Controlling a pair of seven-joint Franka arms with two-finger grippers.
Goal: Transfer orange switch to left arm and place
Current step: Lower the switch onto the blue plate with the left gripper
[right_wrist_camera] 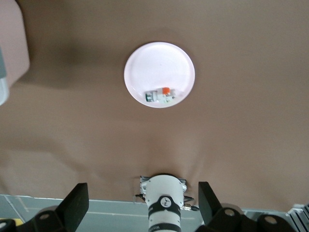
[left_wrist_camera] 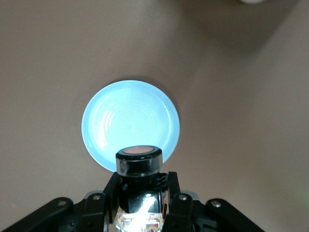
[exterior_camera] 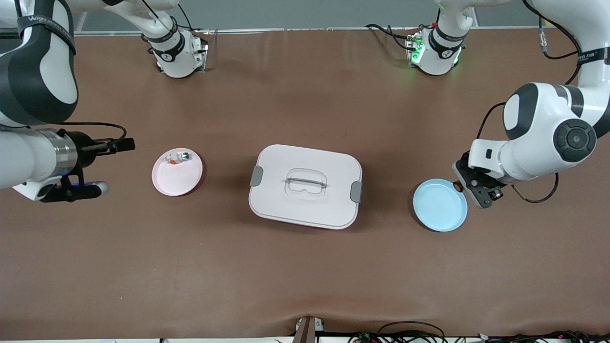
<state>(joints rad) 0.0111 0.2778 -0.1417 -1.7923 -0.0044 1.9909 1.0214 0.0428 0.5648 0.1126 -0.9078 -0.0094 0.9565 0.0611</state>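
A: Front view, nearest first: the blue plate (exterior_camera: pixel 440 205) lies toward the left arm's end of the table, and the left gripper (exterior_camera: pixel 469 186) hangs over that plate's edge. What's in it?

B: The orange switch (exterior_camera: pixel 458 186). In the left wrist view the fingers (left_wrist_camera: pixel 112 192) press against both sides of its body, and the round cap (left_wrist_camera: pixel 138 160) points down toward the plate (left_wrist_camera: pixel 130 124). So the jaws are narrowed around it, gripping firmly.

A: Which way does its long axis run?

B: Along the fingers, cap end outward, roughly toward the table. I judge the coming move turns on this: the cap sits over the plate's rim rather than its middle, so the gripper needs to go a little inward over the plate before letting go.

A: And the box (exterior_camera: pixel 305 186)?

B: It sits mid-table, between the two plates, well apart from the left gripper.

A: Farther along?

B: The pink plate (exterior_camera: pixel 177 172) holds a whitish switch (exterior_camera: pixel 177 157). The right gripper (exterior_camera: pixel 127 144) waits beside it, over bare table toward the right arm's end. In the right wrist view its fingers (right_wrist_camera: pixel 75 205) stand wide apart, holding nothing.
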